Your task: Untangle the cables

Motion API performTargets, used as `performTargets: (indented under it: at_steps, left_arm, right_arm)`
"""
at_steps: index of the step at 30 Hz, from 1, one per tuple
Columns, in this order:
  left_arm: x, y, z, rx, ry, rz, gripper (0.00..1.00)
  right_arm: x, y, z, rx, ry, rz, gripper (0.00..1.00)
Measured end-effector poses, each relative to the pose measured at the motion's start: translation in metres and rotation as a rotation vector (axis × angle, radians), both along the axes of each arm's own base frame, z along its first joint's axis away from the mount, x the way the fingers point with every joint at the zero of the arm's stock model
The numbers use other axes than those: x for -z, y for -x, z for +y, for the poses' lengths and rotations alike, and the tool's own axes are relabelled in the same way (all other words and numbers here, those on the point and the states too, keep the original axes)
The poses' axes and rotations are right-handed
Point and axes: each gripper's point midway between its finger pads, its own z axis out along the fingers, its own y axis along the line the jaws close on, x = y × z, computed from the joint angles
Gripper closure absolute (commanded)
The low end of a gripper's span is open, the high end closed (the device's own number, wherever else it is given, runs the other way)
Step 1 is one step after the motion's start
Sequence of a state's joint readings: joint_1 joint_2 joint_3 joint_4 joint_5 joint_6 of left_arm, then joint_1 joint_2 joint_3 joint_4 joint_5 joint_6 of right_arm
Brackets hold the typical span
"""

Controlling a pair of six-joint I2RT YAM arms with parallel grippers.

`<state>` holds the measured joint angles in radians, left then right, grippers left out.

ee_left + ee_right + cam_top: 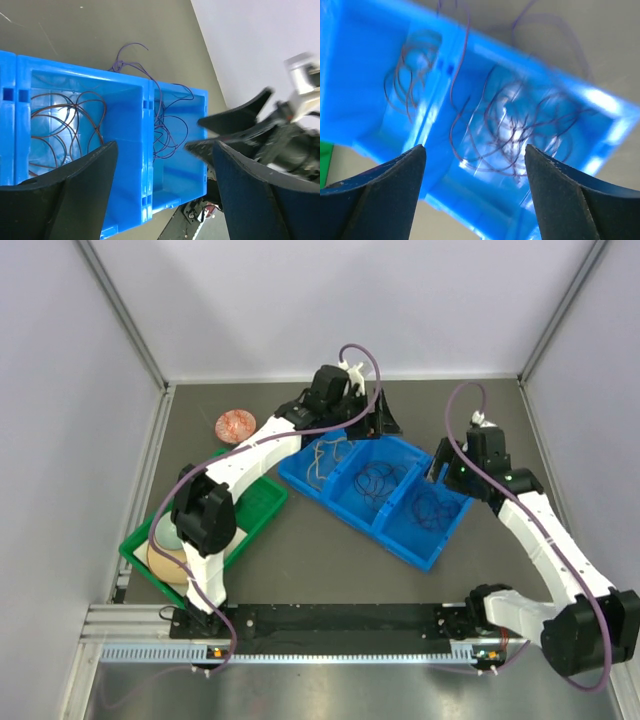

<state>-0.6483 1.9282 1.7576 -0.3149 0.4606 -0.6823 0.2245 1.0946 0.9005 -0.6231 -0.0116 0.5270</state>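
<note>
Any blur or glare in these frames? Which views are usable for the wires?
Right wrist: the whole frame is smeared, the blue bin and the wires are soft, and there is glare on the bin floor. Left wrist: the bin is sharp with one bright patch on its floor, but the right gripper is blurred. Top: sharp and evenly lit, but the wires look tiny.

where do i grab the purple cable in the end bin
Take the loop that spills over the bin's rim, coming down from above with jaws across the wire. It sits outside the walls, clear of the tangle, so probably nothing else gets pinched.
</note>
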Motion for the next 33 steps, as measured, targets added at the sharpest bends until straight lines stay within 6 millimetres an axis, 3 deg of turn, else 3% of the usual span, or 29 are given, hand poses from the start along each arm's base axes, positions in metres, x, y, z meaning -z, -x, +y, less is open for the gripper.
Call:
performTargets:
  at_steps: [5,7,10,13,17,20,26,29,33]
  left_arm:
    - [-0.001,0.002,-0.001,0.011,0.004,0.002,0.19]
    - [-0.001,0.003,-0.001,0.015,0.005,0.003,0.19]
    - [-0.001,0.003,-0.001,0.019,0.005,0.002,0.19]
    - [-0.001,0.004,-0.001,0.022,0.006,0.002,0.19]
    - [-0.001,0.004,-0.001,0.023,0.005,0.000,0.19]
    - [-0.001,0.004,-0.001,0.024,0.003,-0.002,0.19]
    - [-0.001,0.004,-0.001,0.025,0.003,-0.003,0.19]
    - [0.000,0.004,-0.001,0.025,0.003,-0.003,0.19]
    - [0.000,0.004,-0.001,0.025,0.003,-0.003,0.19]
  right_arm:
    - [-0.044,-0.025,-0.024,0.085,0.074,-0.140,0.25]
    - [-0.056,-0.036,-0.040,0.139,0.079,-0.164,0.17]
    - [-0.054,-0.054,-0.073,0.245,0.063,-0.146,0.10]
    - [-0.025,-0.073,-0.100,0.330,-0.008,-0.054,0.13]
    - [0.026,-0.078,-0.094,0.318,-0.131,0.119,0.30]
    - [0.041,-0.073,-0.079,0.265,-0.190,0.157,0.39]
    - [0.029,-0.076,-0.071,0.197,-0.203,0.092,0.62]
    - [0.022,-0.078,-0.070,0.178,-0.203,0.063,0.56]
    - [0.017,-0.073,-0.070,0.160,-0.182,0.034,0.59]
